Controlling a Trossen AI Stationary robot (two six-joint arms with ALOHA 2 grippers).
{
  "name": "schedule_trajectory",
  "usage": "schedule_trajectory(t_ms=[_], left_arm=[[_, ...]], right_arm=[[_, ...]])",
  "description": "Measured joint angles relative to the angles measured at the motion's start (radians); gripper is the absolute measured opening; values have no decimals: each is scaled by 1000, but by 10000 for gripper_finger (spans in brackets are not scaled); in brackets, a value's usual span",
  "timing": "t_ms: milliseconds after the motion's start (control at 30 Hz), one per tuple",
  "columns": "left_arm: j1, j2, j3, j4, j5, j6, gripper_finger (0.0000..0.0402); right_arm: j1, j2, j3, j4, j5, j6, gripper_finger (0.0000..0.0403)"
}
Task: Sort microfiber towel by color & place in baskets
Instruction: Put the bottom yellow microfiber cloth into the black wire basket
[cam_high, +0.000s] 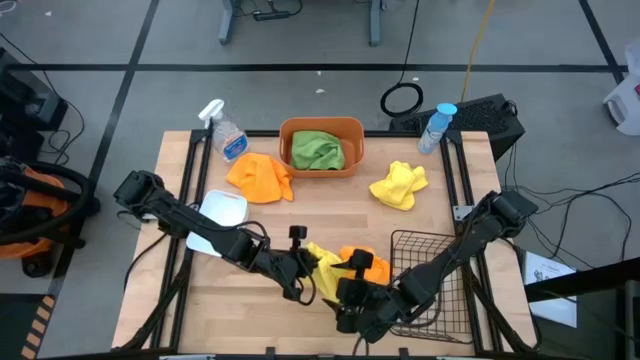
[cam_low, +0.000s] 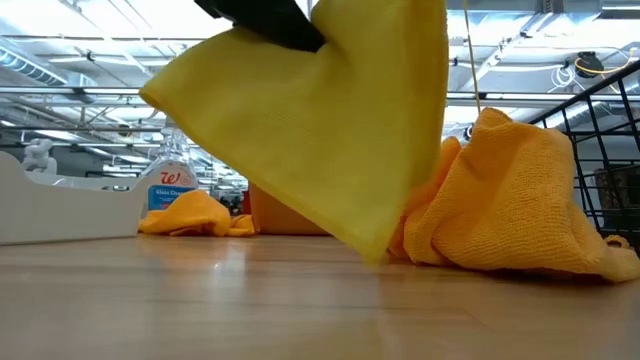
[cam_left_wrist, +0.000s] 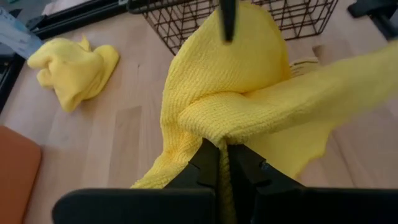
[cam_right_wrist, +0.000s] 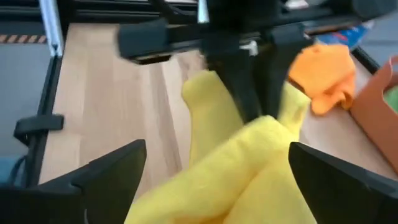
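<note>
Evidently the yellow microfiber towel (cam_left_wrist: 236, 106) is light and limp: it drapes in soft folds off my left gripper (cam_left_wrist: 219, 163) and sags toward the table (cam_high: 330, 215), so it should bunch easily and shouldn't slip out of a firm pinch. I judge the best hold is a gathered fold, where several layers stack, not a loose edge. That is where my left fingers are clamped now, pinched tight on a bunched ridge of the cloth near the table's front edge, between the white bin (cam_high: 222, 210) and the black wire basket (cam_high: 432, 280).

My left arm reaches in low from the left side, wrist tilted down, with the towel lifted off the wood. My right gripper (cam_right_wrist: 214, 177) sits just beside it, jaws spread wide with the yellow cloth lying between them, gripping nothing. An orange towel (cam_high: 365, 262) lies on the table just behind the yellow one, close to the wire basket.
</note>
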Motion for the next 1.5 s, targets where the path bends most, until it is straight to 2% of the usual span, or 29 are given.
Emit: schedule_trajectory(t_ms=[133,233,400,733,1033,1133,1233,1500], left_arm=[[-17,0,13,1,0,0,14],[-27,0,17,1,0,5,14],[-26,0,18,1,0,4,14],[-27,0,18,3,-19,24,15],[-24,0,18,7,-25,25,18],[-24,0,18,15,-26,25,19],[-24,0,18,14,-25,25,19],[-25,0,18,17,-24,24,20]], right_arm=[[-13,1,9,-51,19,78,381],[-15,1,9,-72,49,84,390],[-36,1,9,-104,42,100,398],[-78,2,9,-85,-134,182,394],[-81,21,9,-49,-141,221,381],[-87,43,9,-61,-144,240,345],[-92,54,9,-65,-174,249,287],[-88,42,9,-97,-229,244,66]])
